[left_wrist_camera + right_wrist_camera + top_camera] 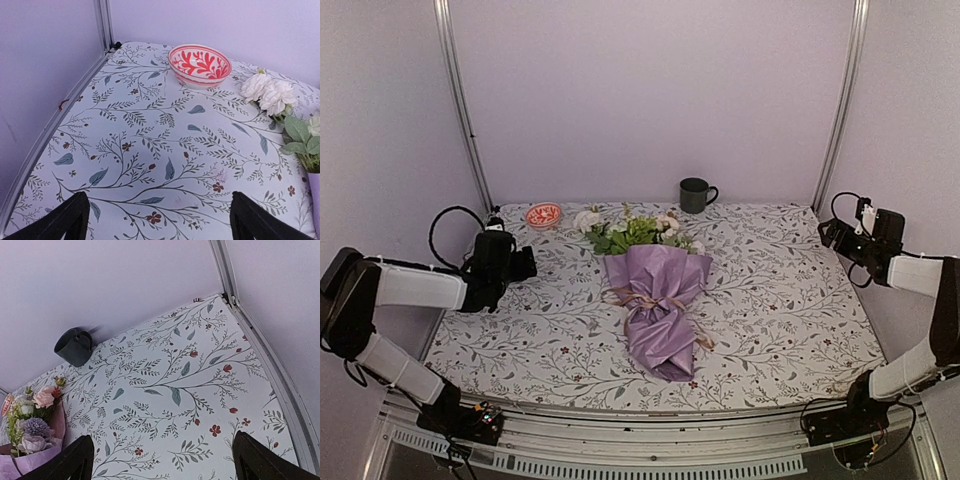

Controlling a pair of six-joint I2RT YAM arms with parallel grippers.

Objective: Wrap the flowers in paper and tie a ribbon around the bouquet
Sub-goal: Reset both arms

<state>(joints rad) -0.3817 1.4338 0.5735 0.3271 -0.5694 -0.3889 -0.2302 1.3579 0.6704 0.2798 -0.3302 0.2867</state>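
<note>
Down on the patterned table (pixel 790 300), dead centre, the bouquet (pixel 658 300): flat on its side, long axis running far to near, blooms toward the far side, twisted tail toward the near edge and leaning slightly right. Looks wrapped and tied already, so probably little left beyond a check or a tidy. Lilac paper (pixel 660 335) closed round the stalks, flaring open under the flowers (pixel 635 232). Off to the left, the left gripper (pixel 525 263): fingers spread wide, holding nothing, pointing in toward the bundle. Seems the nearer of the two. Well apart at the right edge, the right gripper (pixel 832 233), likewise spread wide and empty. Behind the blooms, a dark mug (pixel 696 195); at back left, a red-patterned bowl (pixel 544 214). Round the waist of the wrap, the beige ribbon (pixel 645 298), one end trailing to the near right. Hard to make out: the knot itself, too small from above. Cut off in both wrist views: most of the bundle, with only blooms and a sliver of wrap at the frame edge. Hidden inside the wrap: the stalks.
</note>
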